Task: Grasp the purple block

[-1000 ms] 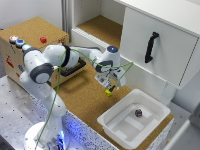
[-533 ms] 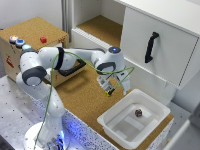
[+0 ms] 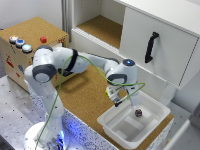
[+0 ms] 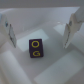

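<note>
A white cabinet (image 3: 155, 45) with a black handle (image 3: 151, 47) stands behind the cork-topped table (image 3: 87, 95). A white tray (image 3: 114, 128) holds the purple block (image 3: 138, 113). Above its rim, the end effector (image 3: 116, 102) hangs spread wide, empty.

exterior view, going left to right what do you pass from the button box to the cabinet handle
wooden button box → robot base column → end effector → purple block inside the white bin → black cabinet handle
</note>
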Available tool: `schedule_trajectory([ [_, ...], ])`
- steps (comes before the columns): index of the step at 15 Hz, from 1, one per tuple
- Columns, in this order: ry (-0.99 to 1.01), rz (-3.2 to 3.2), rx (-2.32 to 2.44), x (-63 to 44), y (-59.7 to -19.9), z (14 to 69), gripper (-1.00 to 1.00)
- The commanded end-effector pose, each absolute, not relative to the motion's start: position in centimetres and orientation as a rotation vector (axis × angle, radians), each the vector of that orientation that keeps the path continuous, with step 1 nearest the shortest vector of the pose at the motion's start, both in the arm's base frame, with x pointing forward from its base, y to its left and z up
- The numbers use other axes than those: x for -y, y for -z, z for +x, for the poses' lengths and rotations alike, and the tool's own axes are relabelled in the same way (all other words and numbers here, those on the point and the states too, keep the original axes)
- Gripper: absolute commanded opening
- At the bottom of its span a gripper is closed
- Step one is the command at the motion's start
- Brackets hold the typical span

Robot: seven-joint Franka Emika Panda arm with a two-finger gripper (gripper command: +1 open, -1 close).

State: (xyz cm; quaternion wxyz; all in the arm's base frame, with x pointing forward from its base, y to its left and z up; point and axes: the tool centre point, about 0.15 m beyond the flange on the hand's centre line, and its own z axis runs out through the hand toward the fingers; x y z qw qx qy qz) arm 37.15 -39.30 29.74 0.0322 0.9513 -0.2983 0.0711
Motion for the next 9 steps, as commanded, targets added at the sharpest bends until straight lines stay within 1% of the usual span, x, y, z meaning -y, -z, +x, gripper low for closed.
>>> schedule_trajectory([
  [1,-0.066,3.07,0.978,43.2,-25.4,41.8,1.0],
  [4,-0.029,3.06,0.993,42.9,-22.9,42.8,1.0],
  [8,0.02,3.034,0.995,43.0,-21.1,43.1,1.0],
  [9,0.017,3.017,0.984,42.8,-20.8,43.1,-1.0],
])
